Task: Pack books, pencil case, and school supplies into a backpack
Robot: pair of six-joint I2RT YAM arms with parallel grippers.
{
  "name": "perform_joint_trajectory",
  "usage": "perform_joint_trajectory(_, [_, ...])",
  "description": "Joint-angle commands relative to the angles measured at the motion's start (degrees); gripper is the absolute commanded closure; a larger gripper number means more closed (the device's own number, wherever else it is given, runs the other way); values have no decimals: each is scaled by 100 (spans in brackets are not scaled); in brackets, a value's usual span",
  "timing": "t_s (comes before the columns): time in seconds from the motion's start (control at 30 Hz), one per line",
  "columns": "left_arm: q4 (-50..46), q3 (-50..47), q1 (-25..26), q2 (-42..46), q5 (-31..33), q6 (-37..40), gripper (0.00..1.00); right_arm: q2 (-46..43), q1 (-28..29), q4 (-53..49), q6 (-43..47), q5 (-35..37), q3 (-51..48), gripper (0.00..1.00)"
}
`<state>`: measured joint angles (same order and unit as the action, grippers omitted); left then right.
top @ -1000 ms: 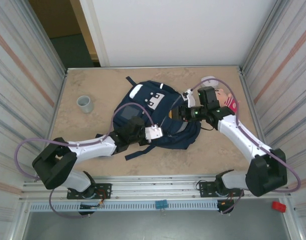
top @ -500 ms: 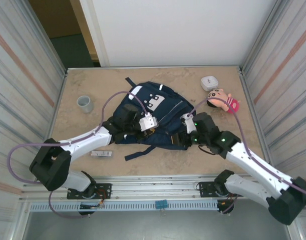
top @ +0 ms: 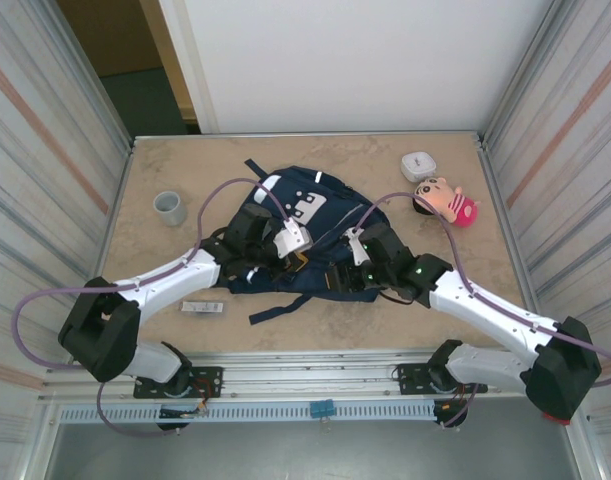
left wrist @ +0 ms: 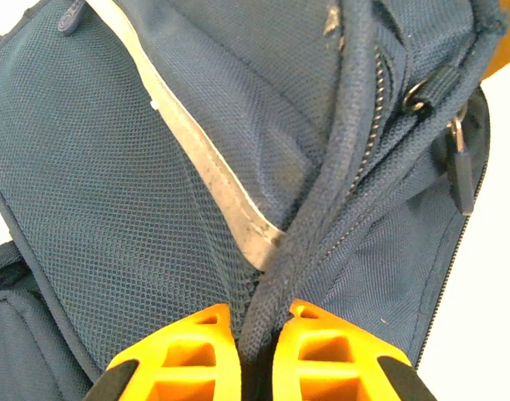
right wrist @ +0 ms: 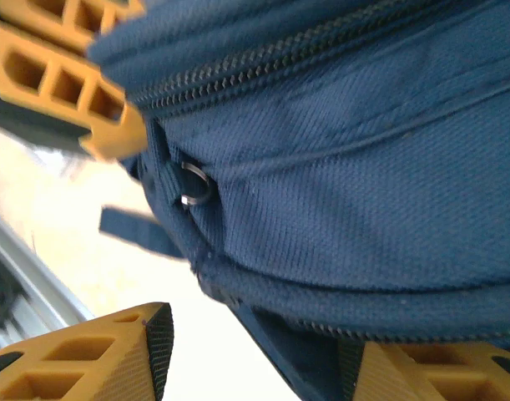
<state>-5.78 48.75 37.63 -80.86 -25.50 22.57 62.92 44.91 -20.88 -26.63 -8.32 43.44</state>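
Backpack piping clamped in left pincer; right pincer open astride its fabric.

Soft, even light is falling from above on the desk, leaving only faint, fuzzy shadows under the arms. The white wall beyond its far edge is glowing close to blown out. The ribbed side walls are bowing outward toward the edges of the overhead view. Up close, the backpack mesh is showing crisp, but the left claw is going soft at the bottom. The right claw is looking blurred, and the desk beside it is washing out to pale glare.
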Motion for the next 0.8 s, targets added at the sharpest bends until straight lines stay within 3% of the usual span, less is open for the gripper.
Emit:
perform_joint_trajectory(0.0, [265,249,-19,200,-325,-651,100,-217,344,855,-1053,588,-169,44])
perform_joint_trajectory(0.17, [268,341,-19,39,-351,-825,100,-104,796,76,-1585,1693,305,41])
perform_joint_trajectory(0.33, [270,468,-19,-86,-520,-919,100,135,919,-12,-1933,2180,423,41])
perform_joint_trajectory(0.5, [279,495,-19,-106,-589,-947,100,595,1014,-81,-1926,2385,767,47])
perform_joint_trajectory(0.77, [220,486,-19,-91,-478,-909,100,1108,1097,-1054,-1828,3734,1309,80])
